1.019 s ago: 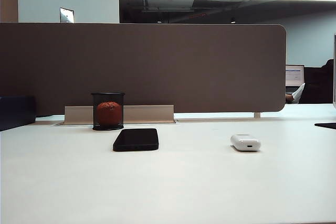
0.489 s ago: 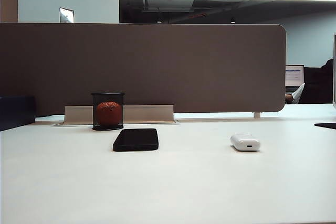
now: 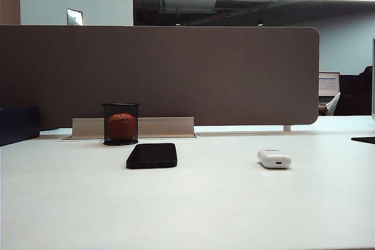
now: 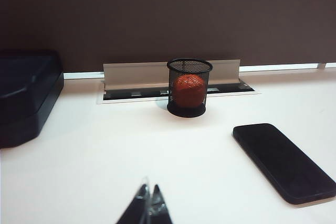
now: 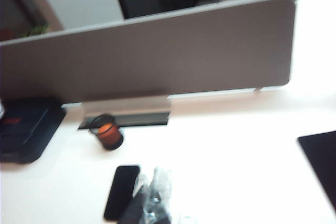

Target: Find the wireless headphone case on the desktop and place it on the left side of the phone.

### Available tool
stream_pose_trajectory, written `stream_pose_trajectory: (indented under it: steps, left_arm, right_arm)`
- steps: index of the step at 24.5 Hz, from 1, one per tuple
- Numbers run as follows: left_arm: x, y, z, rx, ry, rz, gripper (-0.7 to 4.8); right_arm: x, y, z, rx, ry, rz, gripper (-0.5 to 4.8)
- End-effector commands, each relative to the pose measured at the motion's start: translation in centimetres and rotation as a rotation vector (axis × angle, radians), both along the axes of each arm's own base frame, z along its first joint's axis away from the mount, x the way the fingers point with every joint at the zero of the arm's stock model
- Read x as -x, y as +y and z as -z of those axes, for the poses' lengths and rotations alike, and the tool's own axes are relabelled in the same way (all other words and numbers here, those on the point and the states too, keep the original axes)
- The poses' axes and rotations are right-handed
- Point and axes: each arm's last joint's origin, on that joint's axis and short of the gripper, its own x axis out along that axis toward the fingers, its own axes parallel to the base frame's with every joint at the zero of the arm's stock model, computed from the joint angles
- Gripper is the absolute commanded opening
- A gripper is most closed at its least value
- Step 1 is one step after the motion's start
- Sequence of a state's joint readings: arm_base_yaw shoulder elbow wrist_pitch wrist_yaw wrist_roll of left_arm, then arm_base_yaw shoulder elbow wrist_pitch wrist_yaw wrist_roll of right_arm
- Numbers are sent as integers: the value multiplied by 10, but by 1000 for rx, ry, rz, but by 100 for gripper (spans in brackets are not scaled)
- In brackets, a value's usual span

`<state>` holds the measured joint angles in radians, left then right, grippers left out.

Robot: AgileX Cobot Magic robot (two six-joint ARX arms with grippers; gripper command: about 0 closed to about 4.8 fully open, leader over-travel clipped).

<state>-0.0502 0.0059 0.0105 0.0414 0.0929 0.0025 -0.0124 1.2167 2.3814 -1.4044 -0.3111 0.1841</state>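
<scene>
The wireless headphone case (image 3: 273, 158) is a small glossy white rounded block with a dark port on the end facing the exterior camera. It lies flat on the white worktop (image 3: 193, 209), well apart from the phone (image 3: 152, 155) and to its right in the exterior view. The phone is a flat black slab lying just in front of a black mesh cup (image 3: 120, 124) that holds an orange ball.

My left gripper (image 4: 148, 206) sits low over the worktop, its jaws together, with the phone off to one side. My right gripper (image 5: 150, 195) looks down from higher up, blurred, with the phone just beside it; its jaws are together and hold nothing.
</scene>
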Motion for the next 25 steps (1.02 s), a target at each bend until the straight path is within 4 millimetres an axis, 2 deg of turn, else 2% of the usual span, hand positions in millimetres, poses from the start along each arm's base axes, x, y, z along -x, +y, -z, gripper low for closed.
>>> stream_pose_trajectory:
  steps: [1, 6, 8, 10, 15, 25]
  left_arm:
    - [0, 0, -2, 3, -11, -5, -5]
    - [0, 0, -2, 3, -10, -5, -5]
    - [0, 0, -1, 3, -2, -6, -5]
    - [0, 0, 0, 3, 1, -9, -5]
    - [0, 0, -1, 3, 1, -9, -5]
    - [0, 0, -1, 3, 1, -9, -5]
  right_arm:
    - [-9, 3, -1, -35, 15, -50, -7]
    - [-37, 8, 9, -35, 103, -103, -7]
    - [-55, 15, 22, -30, 185, -147, -7]
    - [-62, 18, 29, -26, 224, -164, -7]
    - [-76, 26, 46, -13, 313, -201, -7]
    - [-87, 29, 61, -7, 387, -210, -7]
